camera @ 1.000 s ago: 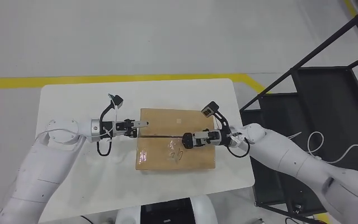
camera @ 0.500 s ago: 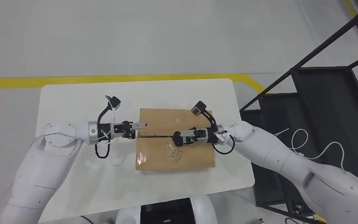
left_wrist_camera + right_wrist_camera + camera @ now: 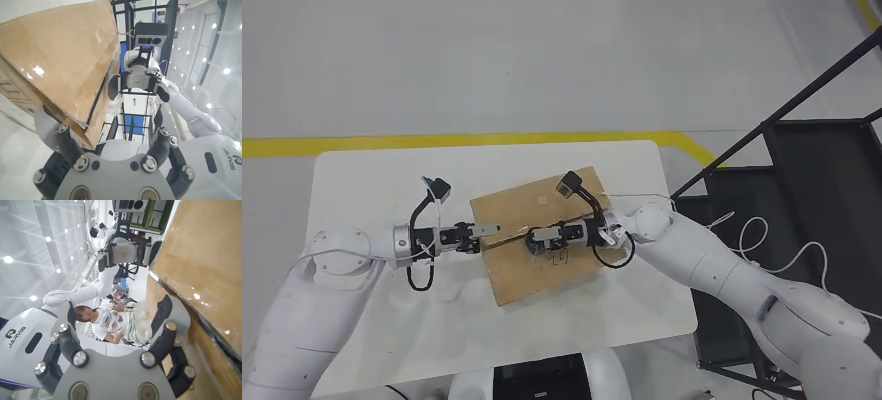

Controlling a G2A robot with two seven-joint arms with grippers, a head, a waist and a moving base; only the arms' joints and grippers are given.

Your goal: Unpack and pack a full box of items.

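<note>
Cardboard box (image 3: 517, 268) lies skewed on the white counter (image 3: 362, 185). Left hand (image 3: 494, 231), spread apart, straddles the box's top-seam end; right hand (image 3: 535, 240), also spread apart, rests at the middle of that seam.

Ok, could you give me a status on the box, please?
Left hand open at seam end; right hand open mid-seam. Box on table, flaps down. Hands close, facing each other.

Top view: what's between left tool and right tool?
A short stretch of the cardboard box, along its top seam, lies between left tool and right tool, both open; the top view shows it.
</note>
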